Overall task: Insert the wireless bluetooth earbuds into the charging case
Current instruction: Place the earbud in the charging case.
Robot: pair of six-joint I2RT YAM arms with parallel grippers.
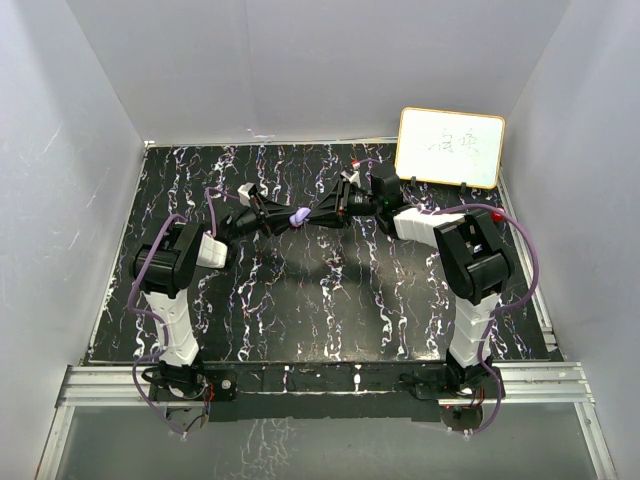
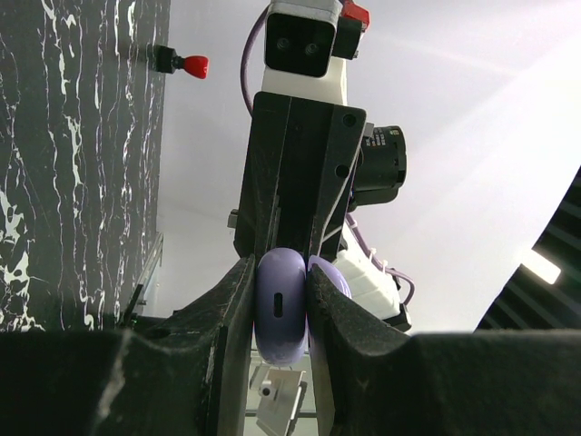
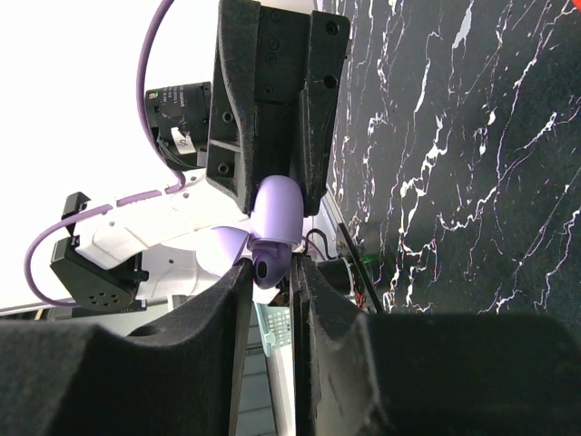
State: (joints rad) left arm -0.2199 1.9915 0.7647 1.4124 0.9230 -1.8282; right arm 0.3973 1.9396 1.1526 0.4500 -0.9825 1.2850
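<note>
My left gripper is shut on the purple round charging case and holds it on edge above the middle of the table. In the left wrist view the case sits between the fingers, with its opened lid behind. My right gripper faces it tip to tip. In the right wrist view this gripper is shut on the purple earbud, which touches the case next to its lid. The red earbud is out of view.
A white board with writing leans at the back right. A small red-capped black piece sits at the right edge of the black marbled table. Grey walls close in the sides.
</note>
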